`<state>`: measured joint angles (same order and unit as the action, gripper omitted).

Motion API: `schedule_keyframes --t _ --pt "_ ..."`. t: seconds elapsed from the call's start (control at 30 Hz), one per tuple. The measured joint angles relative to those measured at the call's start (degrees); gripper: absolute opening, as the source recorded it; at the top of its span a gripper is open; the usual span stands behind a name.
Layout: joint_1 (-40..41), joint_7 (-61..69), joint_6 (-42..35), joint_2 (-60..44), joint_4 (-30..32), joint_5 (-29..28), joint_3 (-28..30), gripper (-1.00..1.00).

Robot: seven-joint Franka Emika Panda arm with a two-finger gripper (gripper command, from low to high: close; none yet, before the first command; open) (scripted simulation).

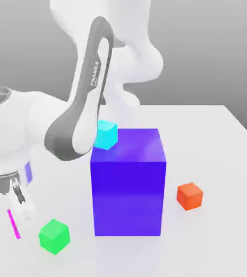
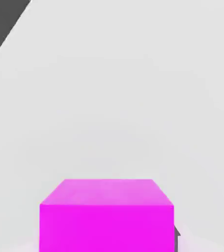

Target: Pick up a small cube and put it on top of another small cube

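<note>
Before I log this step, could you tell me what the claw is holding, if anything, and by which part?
The claw is shut on the small magenta cube, gripping it by two opposite side faces, just above the white table beside the green cube.

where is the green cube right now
The green cube sits on the white table at the exterior view's lower left, beside the big blue block's lower-left corner.

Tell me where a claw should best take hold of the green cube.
Probably from straight above, pinching two opposite side faces of the green cube. It sits flat on the table, turned corner-on in the exterior view, so the grip needs turning to meet its faces squarely. Nothing rests on top.
</note>
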<state>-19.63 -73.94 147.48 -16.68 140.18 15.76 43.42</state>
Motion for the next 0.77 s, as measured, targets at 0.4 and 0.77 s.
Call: schedule_keyframes --t 0.4,0.77 --pt "-11.32 -42.64 3.86 12.98 9.07 -10.25 8.90 -1.00" --pt "-0.99 -28.40 11.38 0.48 7.80 12.04 -5.74 1.00"
